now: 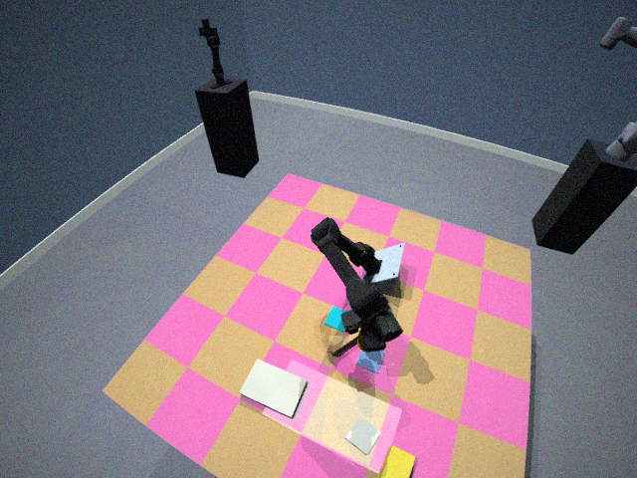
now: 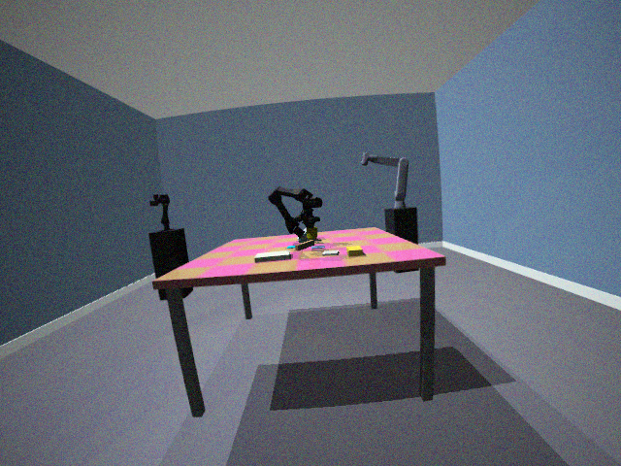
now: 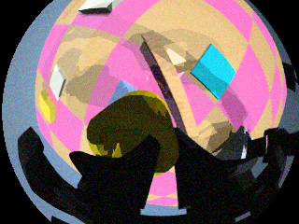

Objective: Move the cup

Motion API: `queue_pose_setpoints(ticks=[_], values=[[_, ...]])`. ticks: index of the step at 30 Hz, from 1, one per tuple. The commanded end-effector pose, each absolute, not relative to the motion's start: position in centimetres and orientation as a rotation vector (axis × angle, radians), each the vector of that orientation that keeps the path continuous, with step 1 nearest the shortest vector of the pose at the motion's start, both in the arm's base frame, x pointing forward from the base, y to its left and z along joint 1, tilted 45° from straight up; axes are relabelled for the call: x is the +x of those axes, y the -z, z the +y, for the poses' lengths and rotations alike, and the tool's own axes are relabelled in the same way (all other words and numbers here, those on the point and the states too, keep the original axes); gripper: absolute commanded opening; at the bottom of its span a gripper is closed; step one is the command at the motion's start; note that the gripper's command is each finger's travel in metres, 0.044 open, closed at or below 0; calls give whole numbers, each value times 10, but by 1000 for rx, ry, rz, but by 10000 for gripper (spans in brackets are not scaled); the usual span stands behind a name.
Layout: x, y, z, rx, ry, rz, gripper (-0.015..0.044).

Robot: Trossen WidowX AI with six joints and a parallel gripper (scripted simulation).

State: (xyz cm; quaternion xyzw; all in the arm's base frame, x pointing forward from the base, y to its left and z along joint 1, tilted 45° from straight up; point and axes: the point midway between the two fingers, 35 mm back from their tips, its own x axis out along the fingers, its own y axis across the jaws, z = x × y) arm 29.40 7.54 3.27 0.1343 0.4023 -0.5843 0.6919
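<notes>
The olive-yellow cup (image 2: pixel 311 232) (image 3: pixel 131 117) is held above the table, beside the blue pad. My gripper (image 3: pixel 166 131) is shut on the cup's wall, with the fingertips at its rim. A dark green spot shows inside the cup in the wrist view; I cannot tell how many marbles there are. The blue pad (image 1: pixel 370 361) (image 3: pixel 122 90) is partly hidden by the cup in the wrist view. The cyan pad (image 1: pixel 335 318) (image 3: pixel 213 72) lies across a low wooden bar from it and bears no cup.
The wooden bar (image 1: pixel 344 347) (image 3: pixel 168 84) stands between the pads. A white slab (image 1: pixel 275 386) (image 2: pixel 273 256), a grey tile (image 1: pixel 363 435) and a yellow block (image 1: pixel 398 461) (image 2: pixel 354 250) lie farther off. A silver plate (image 1: pixel 389 263) stands by the arm's base.
</notes>
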Motion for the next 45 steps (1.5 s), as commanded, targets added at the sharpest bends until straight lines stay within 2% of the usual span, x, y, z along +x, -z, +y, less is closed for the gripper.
queue_pose_setpoints(ticks=[1, 45], values=[[291, -38, 71, 303, 1300, 894, 0], [242, -87, 26, 300, 1301, 895, 0]])
